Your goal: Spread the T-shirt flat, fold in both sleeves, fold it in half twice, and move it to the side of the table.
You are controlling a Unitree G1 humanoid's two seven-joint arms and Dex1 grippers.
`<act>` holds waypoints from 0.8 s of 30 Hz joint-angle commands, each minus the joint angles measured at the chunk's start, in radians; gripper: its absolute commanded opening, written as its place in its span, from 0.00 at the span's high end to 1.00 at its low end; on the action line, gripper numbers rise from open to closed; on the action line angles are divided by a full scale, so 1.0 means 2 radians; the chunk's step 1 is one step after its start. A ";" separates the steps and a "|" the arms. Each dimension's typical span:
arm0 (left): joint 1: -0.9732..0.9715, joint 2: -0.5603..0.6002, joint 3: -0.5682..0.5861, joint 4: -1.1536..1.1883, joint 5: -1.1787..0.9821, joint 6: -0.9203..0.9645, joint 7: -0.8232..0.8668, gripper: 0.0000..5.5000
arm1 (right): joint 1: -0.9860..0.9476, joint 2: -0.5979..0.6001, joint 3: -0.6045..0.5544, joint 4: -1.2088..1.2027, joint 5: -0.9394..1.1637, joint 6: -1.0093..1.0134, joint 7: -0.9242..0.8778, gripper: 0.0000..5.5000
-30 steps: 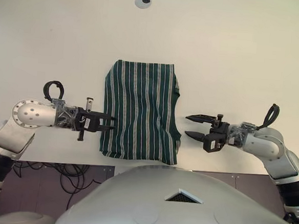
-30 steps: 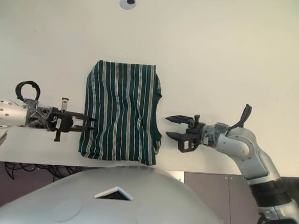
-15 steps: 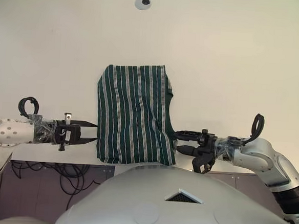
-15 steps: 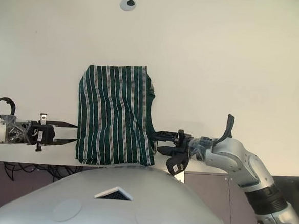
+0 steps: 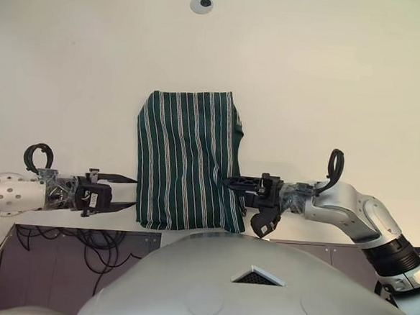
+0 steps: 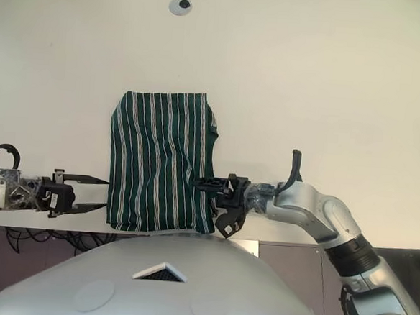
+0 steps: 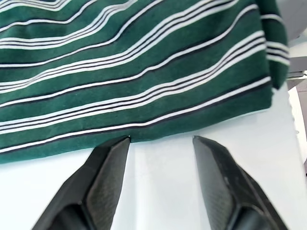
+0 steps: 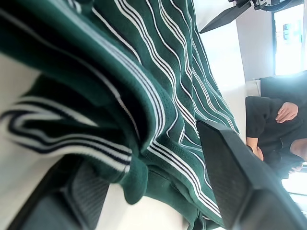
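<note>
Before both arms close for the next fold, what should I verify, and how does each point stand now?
1. Sleeves of the T-shirt folded in: ok, it lies as a plain rectangle on the table.
2. Left gripper open: ok.
3. Fabric between the left fingers: not ok, their tips only meet the shirt's edge.
4. Right gripper open, fabric between the right fingers: ok.
5. Fabric flat at the right gripper: not ok, bunched there.
</note>
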 commanded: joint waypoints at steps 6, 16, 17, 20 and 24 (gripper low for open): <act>0.010 -0.009 -0.036 -0.032 0.024 -0.002 -0.007 0.56 | 0.013 -0.018 0.050 -0.002 -0.016 -0.015 0.030 0.61; -0.033 -0.027 -0.102 -0.026 0.052 0.011 -0.011 0.56 | 0.028 -0.039 0.057 -0.001 0.004 0.012 0.053 0.91; -0.040 -0.027 -0.109 -0.029 0.040 0.032 -0.017 0.60 | 0.033 -0.043 0.058 0.002 0.026 0.029 0.069 0.95; -0.059 -0.025 -0.121 -0.046 -0.015 0.106 -0.041 0.68 | 0.058 -0.058 0.056 0.005 0.118 0.106 0.125 1.00; -0.073 -0.029 -0.113 -0.068 -0.094 0.171 -0.064 0.79 | 0.085 -0.080 0.039 -0.017 0.246 0.218 0.177 1.00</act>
